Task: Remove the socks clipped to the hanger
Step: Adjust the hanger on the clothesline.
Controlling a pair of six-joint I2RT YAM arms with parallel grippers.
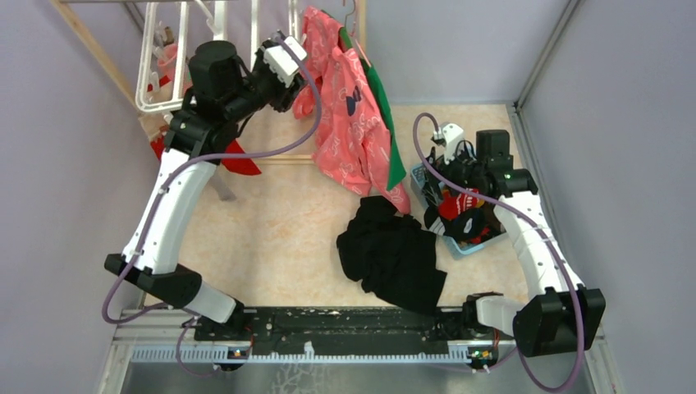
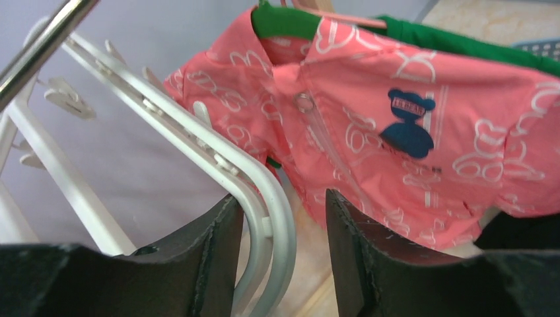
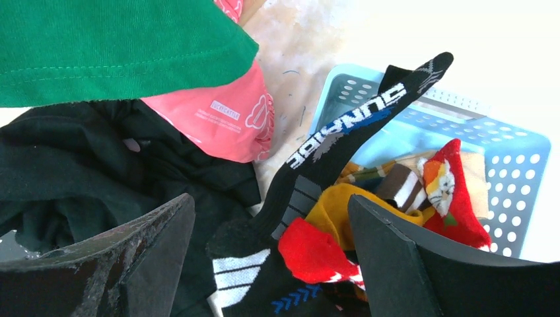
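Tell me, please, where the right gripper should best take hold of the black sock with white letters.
Take the black sock at its middle, just below the letters, where it lies inside the open right gripper. Come straight down from above: there the sock lies on top of the pile as a narrow band, but it lies across the blue basket rim.

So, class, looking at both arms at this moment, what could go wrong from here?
The left gripper, jaws open, straddles the rim of the white plastic drying rack, not a sock; closing could grab and tug the rack.
The pink printed shirt hangs right beside that gripper and might snag.
The black lettered sock drapes over the edge of the pale blue perforated basket near the open right gripper; it may slide out.
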